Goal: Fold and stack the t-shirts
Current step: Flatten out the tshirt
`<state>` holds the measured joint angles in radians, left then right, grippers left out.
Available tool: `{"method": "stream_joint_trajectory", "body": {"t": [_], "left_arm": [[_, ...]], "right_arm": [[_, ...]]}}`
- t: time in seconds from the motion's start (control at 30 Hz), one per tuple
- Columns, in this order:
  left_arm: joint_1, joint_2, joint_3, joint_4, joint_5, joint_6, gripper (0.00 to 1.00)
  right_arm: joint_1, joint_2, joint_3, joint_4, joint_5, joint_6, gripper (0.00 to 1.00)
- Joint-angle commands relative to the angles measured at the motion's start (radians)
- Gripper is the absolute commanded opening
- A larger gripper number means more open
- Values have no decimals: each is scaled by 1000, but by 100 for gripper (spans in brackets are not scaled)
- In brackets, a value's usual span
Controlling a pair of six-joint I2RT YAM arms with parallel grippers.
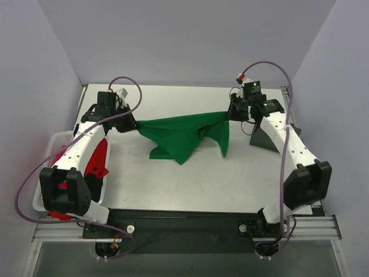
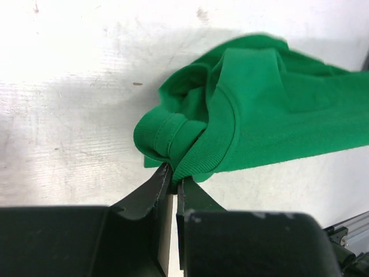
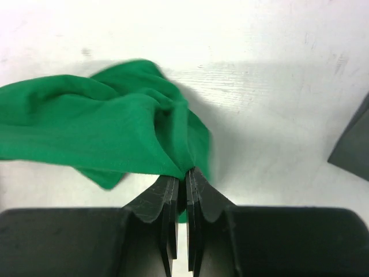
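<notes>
A bright green t-shirt [image 1: 181,135] hangs stretched between my two grippers above the middle of the table, its lower folds drooping toward the tabletop. My left gripper [image 1: 134,123] is shut on its ribbed collar edge [image 2: 196,158] at the left end. My right gripper [image 1: 230,113] is shut on a bunched corner of the same green t-shirt [image 3: 115,133] at the right end. In the wrist views, the left gripper [image 2: 173,176] and the right gripper [image 3: 185,174] each pinch cloth between nearly closed fingertips. A red t-shirt [image 1: 97,158] lies in the basket under my left arm.
A white lattice basket [image 1: 55,144] stands at the table's left edge, holding red cloth. A dark grey wedge-shaped object [image 1: 266,138] sits at the right beside my right arm, also seen as a dark object [image 3: 353,141] in the right wrist view. White table [image 1: 190,184] lies below the shirt.
</notes>
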<state>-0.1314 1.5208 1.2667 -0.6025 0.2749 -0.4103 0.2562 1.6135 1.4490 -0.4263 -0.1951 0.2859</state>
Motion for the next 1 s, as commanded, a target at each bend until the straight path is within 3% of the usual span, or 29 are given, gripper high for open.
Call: {"method": "stream_joint_trajectory", "body": {"t": [0.0,0.17,0.37,0.7,0.97], "left_arm": [[32,-103,59,-59,27,42,0],[94,-137,95,-37,75,4,0],[99,-99,212,-40,129,-8,0],[118,-211,364,-146,84,-24,0],[182,-324,330,-209,50,-47,0]], "right_arm": [[6,-156,-42,-132,37,-13,0],[5,-273,-67,-158,98,-11,0],[5,-263,4,-193,111,-54,0],[21,-429,103,-322,42,-53,0],[40,-546,53,-404,42,6,0]]}}
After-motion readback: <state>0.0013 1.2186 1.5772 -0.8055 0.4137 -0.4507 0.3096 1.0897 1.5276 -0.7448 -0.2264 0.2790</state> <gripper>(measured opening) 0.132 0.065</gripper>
